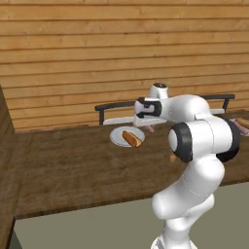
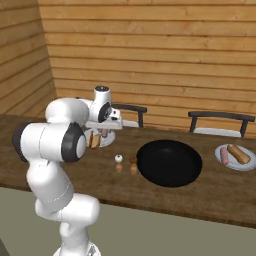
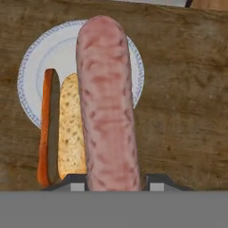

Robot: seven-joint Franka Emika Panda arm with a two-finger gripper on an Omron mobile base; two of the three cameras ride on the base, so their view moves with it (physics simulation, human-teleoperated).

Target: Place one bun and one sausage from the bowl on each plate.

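My gripper (image 3: 115, 181) is shut on a pink sausage (image 3: 107, 102) that runs lengthwise away from the fingers. It hangs just above the left pale plate (image 3: 35, 58), where a split bun (image 3: 71, 129) lies. From the base, the gripper (image 2: 104, 132) hovers over that plate (image 1: 116, 137) and bun (image 1: 131, 139). The black bowl (image 2: 170, 162) sits mid-counter and looks empty. The right plate (image 2: 235, 167) carries a bun (image 2: 239, 154) and a sausage (image 2: 224, 156).
Two small shakers (image 2: 119, 161) (image 2: 133, 165) stand between the left plate and the bowl. Two dark chairs (image 2: 215, 117) (image 2: 127, 107) stand behind the wooden counter (image 2: 210, 200), against a plank wall. The counter's front edge runs close to my base.
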